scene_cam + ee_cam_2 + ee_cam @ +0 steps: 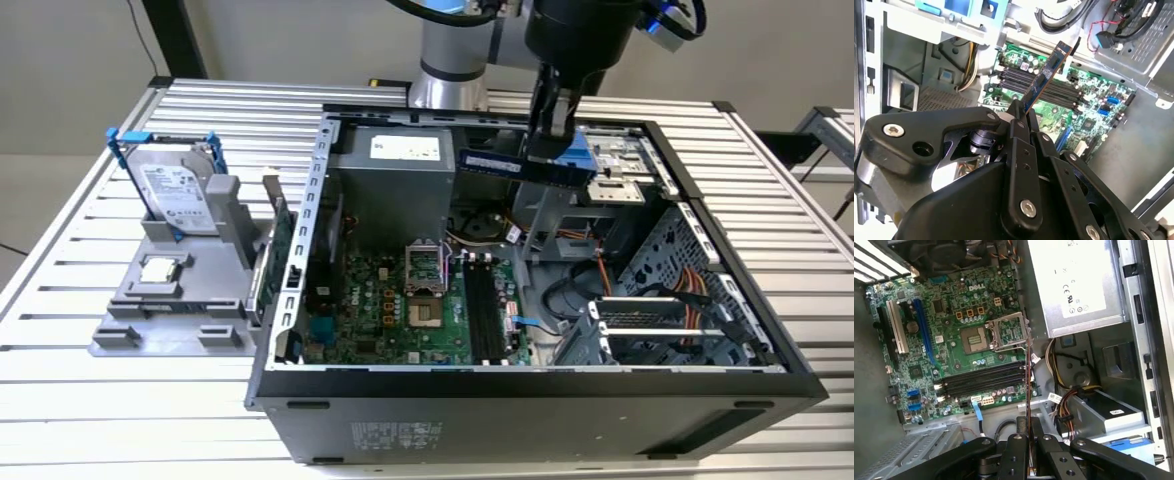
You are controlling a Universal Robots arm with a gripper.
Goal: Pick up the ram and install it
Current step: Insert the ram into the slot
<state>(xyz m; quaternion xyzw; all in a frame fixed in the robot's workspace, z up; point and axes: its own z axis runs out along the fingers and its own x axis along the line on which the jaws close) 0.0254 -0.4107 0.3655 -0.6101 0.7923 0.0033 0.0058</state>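
Gripper (546, 148) squeezes the ram (501, 163) tight, up above the open case (534, 420) and its black slots (481, 310), so it seems best to hold it straight and line it up.

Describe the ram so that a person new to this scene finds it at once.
Look at the open computer case on the metal table. Above it, the pincer holds the ram: a long, thin dark stick in the air, unlike the silver hard drive standing outside.

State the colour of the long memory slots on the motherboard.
Black slots, on a green motherboard; clearest in the first wrist view.
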